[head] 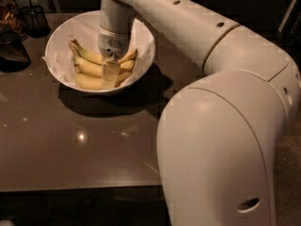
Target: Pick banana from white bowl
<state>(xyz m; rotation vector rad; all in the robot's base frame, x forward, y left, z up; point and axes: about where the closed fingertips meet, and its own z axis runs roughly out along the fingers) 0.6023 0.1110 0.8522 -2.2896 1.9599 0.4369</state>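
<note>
- Our gripper (111, 76) rests on the banana (87, 68) in the white bowl (143, 55), at the table's (70, 149) far left corner.
- We cannot tell how its jaws stand.
- Next, we think: squeeze, then lift.

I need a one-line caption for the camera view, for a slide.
The end effector sits among the bananas inside the white bowl, which stands on a dark table.
</note>
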